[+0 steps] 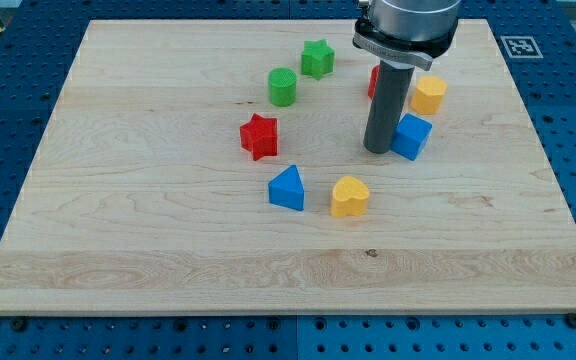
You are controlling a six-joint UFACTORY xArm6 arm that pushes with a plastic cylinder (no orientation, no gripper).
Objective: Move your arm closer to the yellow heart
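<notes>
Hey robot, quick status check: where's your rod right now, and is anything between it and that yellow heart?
My tip beside blue cube block, on its left. Yellow heart block below, apart, untouched. Path between clear.

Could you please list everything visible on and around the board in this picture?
green star: one, green, near the view's top.
green cylinder: one, green, below-left of the star.
red star: one, red, left of centre.
blue triangular block: one, blue, centre.
yellow heart: one, yellow, right of the triangular block.
blue cube: one, blue, right of my tip.
yellow block: one, yellow, above the cube.
red block: one, red, mostly hidden behind the rod.
wooden board: one, pale.
my tip: one, dark, beside the cube, above the heart.
</notes>
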